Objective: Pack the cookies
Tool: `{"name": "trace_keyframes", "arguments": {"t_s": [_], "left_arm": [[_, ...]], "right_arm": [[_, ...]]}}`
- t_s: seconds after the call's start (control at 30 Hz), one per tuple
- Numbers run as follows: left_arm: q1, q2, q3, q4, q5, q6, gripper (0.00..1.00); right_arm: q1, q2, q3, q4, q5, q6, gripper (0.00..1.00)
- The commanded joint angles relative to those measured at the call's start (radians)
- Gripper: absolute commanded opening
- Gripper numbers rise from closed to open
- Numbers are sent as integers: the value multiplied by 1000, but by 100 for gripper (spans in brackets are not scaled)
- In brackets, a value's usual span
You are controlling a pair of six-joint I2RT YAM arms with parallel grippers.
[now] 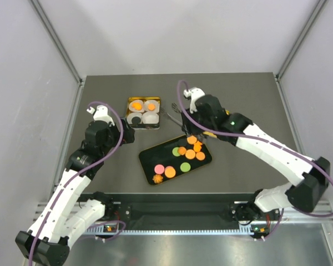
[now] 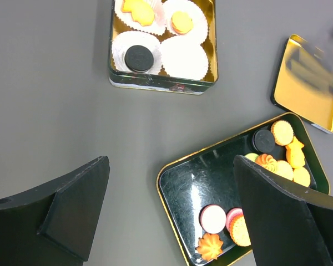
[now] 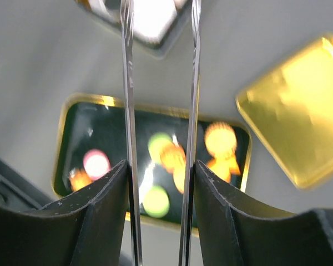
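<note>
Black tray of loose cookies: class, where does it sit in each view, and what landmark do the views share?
Top external: black tray at centre.
Left wrist: black tray lower right.
Right wrist: black tray mid-picture, behind the tongs.
Shared landmark: the pink cookie in it.

I saw a dark grey bench [image 1: 250, 94] boxed in by pale, plain walls [image 1: 22, 83] with metal corner posts [image 1: 55, 37], evenly lit.

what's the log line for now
left gripper open, empty | right gripper shut on tongs | most cookies on tray | tin: three cups filled, one empty
</note>
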Motion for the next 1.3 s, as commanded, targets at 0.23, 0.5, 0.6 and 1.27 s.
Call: {"name": "trace_keyframes", "arguments": {"t_s": [0.23, 0.5, 0.6, 1.27], "left_arm": [[12, 0, -6, 53, 25, -8, 98], [12, 2, -7, 50, 22, -8, 98], [12, 2, -6, 50, 22, -8, 98], [12, 8, -6, 50, 22, -8, 98]], "right_arm": [[4, -196, -184, -197, -18, 11, 48], [12, -173, -239, -208, -77, 8, 48], [16, -159, -244, -208, -84, 7, 48], [41, -92, -268, -221, -78, 7, 47]]}}
